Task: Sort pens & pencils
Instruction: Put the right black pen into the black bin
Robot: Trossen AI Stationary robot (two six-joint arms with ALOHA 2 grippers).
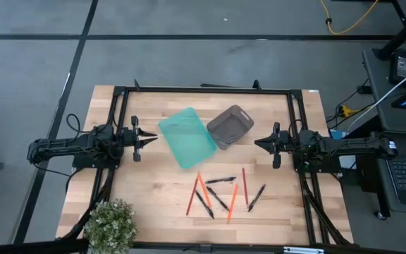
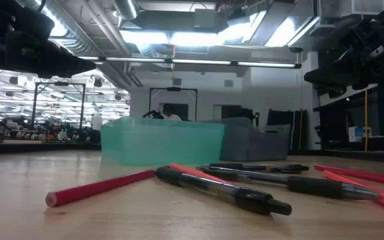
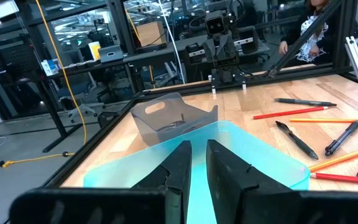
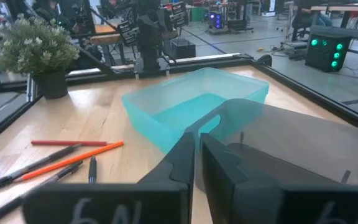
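Several black pens (image 1: 217, 199) and several orange-red pencils (image 1: 232, 203) lie scattered flat on the wooden table near its front edge. They also show in the low view, a pen (image 2: 225, 190) and a pencil (image 2: 99, 189) among them. A teal bin (image 1: 187, 137) and a grey bin (image 1: 230, 127) stand side by side at mid-table, behind the sticks. My left gripper (image 1: 154, 137) hovers slightly open at the teal bin's left, its own view looking over that bin (image 3: 260, 155). My right gripper (image 1: 257, 143) hovers shut at the grey bin's right, close to that bin (image 4: 291, 149).
A potted plant (image 1: 111, 222) stands at the table's near left corner. A black frame (image 1: 203, 90) runs around the table's far edge and sides. A person (image 3: 316, 25) shows in the room beyond the table.
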